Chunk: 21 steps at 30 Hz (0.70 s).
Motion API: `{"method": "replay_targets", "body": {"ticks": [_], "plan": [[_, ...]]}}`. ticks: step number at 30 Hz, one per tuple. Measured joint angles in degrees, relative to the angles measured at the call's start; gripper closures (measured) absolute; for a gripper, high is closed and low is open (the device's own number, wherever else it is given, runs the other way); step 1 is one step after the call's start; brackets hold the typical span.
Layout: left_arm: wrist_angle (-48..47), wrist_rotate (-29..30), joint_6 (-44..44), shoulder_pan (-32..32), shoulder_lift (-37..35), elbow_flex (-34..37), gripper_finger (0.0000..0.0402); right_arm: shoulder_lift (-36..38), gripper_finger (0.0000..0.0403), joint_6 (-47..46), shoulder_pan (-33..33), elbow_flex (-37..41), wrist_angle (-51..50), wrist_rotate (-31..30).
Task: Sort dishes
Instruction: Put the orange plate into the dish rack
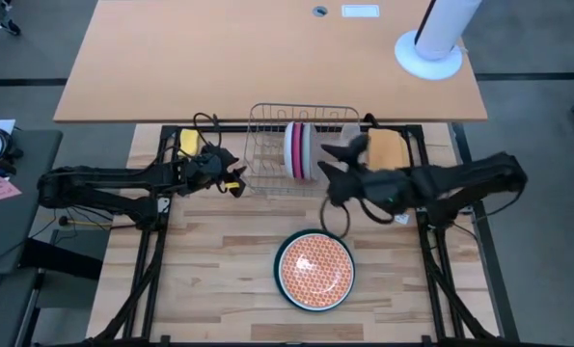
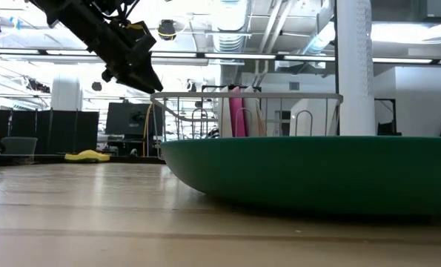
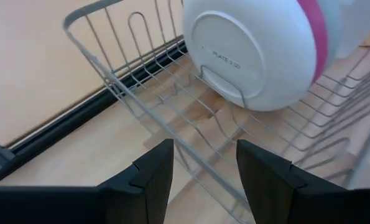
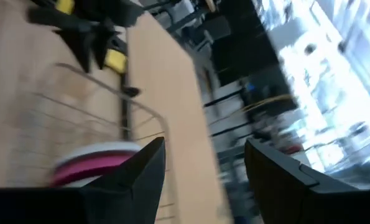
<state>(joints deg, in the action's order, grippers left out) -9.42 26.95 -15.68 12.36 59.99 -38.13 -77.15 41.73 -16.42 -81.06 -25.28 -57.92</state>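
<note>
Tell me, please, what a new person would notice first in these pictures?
The orange-patterned plate stands out first, lying alone on the wooden table near its front edge. Behind it, the wire rack holds a white plate and a pink plate upright, with the open left gripper and right gripper on either side.

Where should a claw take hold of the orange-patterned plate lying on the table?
Probably at the raised rim. The orange-patterned plate lies flat, face up, on the table, so only its edge offers a pinch. Come from above on the side facing the right claw, one finger inside the rim, one outside.
</note>
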Motion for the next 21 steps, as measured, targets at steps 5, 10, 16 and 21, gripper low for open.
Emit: {"method": "replay_targets", "body": {"ticks": [5, 10, 16, 21], "plan": [[1.8, -4.0, 0.0, -0.4, 0.0, 0.0, 0.0231, 1.9, 0.0184, -27.5, -6.9, 0.0, -16.6, -0.6], [8.5, -10.0, 4.3, -3.6, 0.0, 0.0, 0.0231, 1.9, 0.0184, -48.9, -12.2, 0.6, -32.0, 3.4], [18.9, -11.7, 10.8, -11.5, 0.0, 0.0, 0.0231, 1.7, 0.0184, -58.3, -16.4, 5.7, -34.0, 8.3], [25.3, -8.3, 12.3, -17.3, 0.0, 0.0, 0.0231, 1.7, 0.0184, -64.4, -19.0, 8.5, -32.9, 14.6]]}}
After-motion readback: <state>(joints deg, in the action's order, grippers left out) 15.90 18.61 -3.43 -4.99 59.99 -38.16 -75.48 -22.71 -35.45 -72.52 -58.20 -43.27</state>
